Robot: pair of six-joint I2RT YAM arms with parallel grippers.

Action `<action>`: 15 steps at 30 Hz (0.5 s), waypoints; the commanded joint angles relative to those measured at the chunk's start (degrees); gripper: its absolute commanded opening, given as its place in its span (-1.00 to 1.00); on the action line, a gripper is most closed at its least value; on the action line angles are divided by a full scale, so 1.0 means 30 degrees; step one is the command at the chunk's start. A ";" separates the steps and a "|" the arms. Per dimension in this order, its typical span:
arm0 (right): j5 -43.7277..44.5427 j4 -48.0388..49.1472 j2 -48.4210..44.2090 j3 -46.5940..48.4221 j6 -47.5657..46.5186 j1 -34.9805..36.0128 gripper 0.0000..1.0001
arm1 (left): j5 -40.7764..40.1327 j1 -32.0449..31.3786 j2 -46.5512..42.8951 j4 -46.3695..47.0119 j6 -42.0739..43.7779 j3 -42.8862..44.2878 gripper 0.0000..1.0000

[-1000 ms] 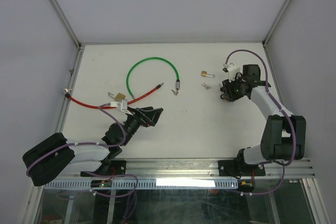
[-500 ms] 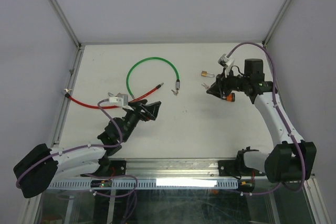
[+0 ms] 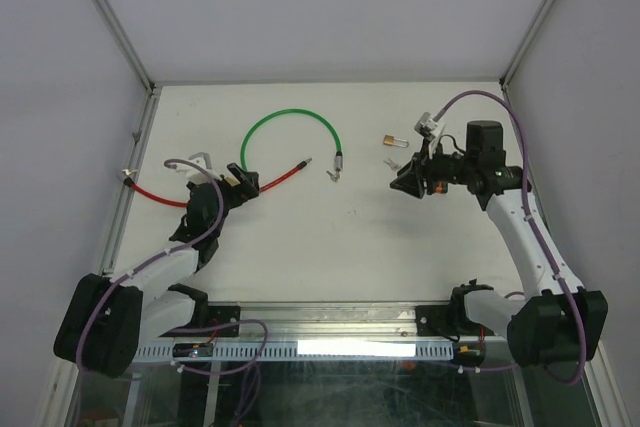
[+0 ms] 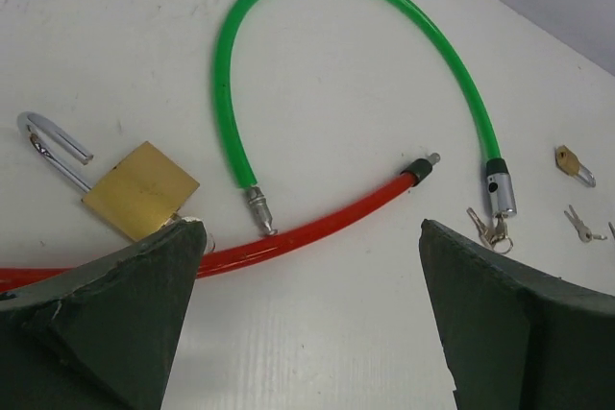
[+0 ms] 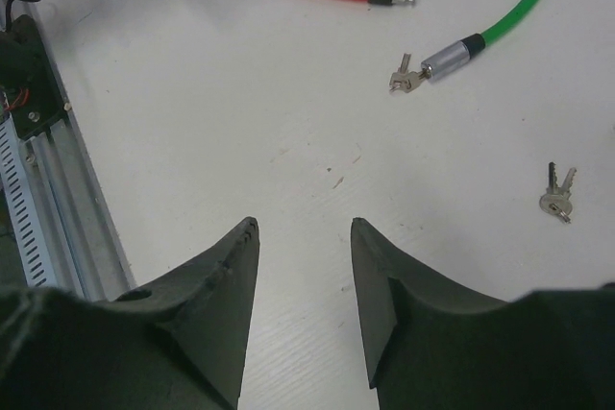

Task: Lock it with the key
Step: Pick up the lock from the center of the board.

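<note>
Red cable (image 4: 327,216) passed behind a finger (image 4: 106,314) of the left gripper (image 4: 312,229) and off-frame; one corner of the brass padlock (image 4: 139,189) was likewise covered.

Left gripper (image 3: 240,185) has swung left to the brass padlock (image 4: 140,189).

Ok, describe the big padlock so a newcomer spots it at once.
Go to the left side of the white table, where the red cable lies. Beside that cable, left of the green cable's loose end, sits the padlock. Its square brass body and open silver shackle dwarf the small padlock far right.
</note>
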 commanded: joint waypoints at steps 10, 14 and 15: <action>0.0526 0.1080 0.0549 -0.0638 -0.0838 0.0236 -0.08 | -0.1500 0.1804 0.2587 -0.6410 -0.4915 0.5127 0.98; 0.0886 0.0988 0.0989 -0.0657 -0.1140 0.0352 -0.08 | -0.3600 0.1787 0.2905 -0.7978 -0.5577 0.6049 0.98; 0.0934 0.1004 0.1020 -0.0661 -0.1172 0.0359 -0.08 | -0.3890 0.1799 0.2899 -0.8051 -0.5628 0.6137 0.98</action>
